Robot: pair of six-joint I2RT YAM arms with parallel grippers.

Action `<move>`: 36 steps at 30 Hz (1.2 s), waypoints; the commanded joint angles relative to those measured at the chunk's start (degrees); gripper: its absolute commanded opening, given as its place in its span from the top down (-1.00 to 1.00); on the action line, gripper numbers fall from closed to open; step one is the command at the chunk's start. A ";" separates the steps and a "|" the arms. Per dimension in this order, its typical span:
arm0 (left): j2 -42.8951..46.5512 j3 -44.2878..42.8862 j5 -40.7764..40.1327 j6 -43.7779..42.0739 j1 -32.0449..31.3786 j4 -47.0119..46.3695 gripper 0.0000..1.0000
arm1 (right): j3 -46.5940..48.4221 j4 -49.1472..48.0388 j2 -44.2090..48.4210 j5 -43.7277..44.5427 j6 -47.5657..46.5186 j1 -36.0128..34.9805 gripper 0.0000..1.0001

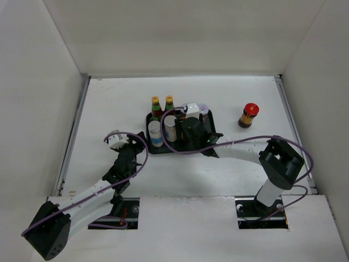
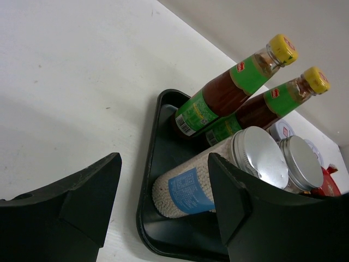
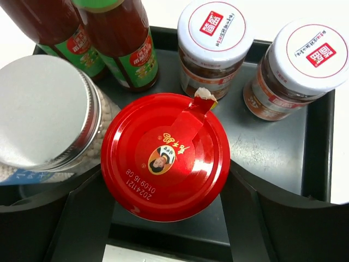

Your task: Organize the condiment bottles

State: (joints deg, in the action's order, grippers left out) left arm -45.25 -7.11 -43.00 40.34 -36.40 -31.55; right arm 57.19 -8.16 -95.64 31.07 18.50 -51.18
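A black tray (image 1: 154,148) holds two yellow-capped bottles (image 1: 156,107), two grey-topped white cylinders (image 1: 156,133) and two pale-lidded dark jars (image 1: 194,108). My right gripper (image 1: 191,131) is over the tray, open around a red-lidded jar (image 3: 165,155) beside a cylinder (image 3: 43,109), in front of the bottles (image 3: 122,43) and the pale-lidded jars (image 3: 215,30). The other red-lidded jar (image 1: 248,115) stands on the table to the tray's right. My left gripper (image 1: 117,141) is open and empty, left of the tray, facing the cylinders (image 2: 259,158) and bottles (image 2: 234,90).
White walls enclose the table on the left, back and right. The tray's right front part (image 3: 272,153) shows bare floor. The tray's near left corner (image 2: 146,218) lies between my left fingers (image 2: 87,191) in the left wrist view.
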 commanded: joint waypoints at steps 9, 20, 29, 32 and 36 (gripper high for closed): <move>-1.06 0.17 0.29 0.62 0.24 -3.43 -0.27 | -0.14 -6.78 7.38 1.37 -0.48 -0.10 -0.95; 0.34 0.87 -0.24 -0.35 -0.20 -4.92 -0.26 | -12.88 -3.53 28.39 3.99 2.14 16.65 0.40; -0.71 0.61 -0.15 -0.08 -0.64 -4.92 -0.26 | -9.83 -0.02 20.33 13.14 -3.91 32.76 -0.90; -1.24 0.61 -0.41 -0.35 -0.47 -4.92 -0.27 | -6.49 2.44 14.88 10.52 -4.09 35.05 -0.99; -0.98 0.61 -0.24 -0.35 -0.55 -4.92 -0.27 | -5.16 1.49 11.18 6.03 -2.60 37.51 -1.00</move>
State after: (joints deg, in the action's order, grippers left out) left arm -46.65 -6.72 -43.05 40.32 -36.77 -33.74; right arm 48.73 -6.31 -83.94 39.86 15.64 -14.98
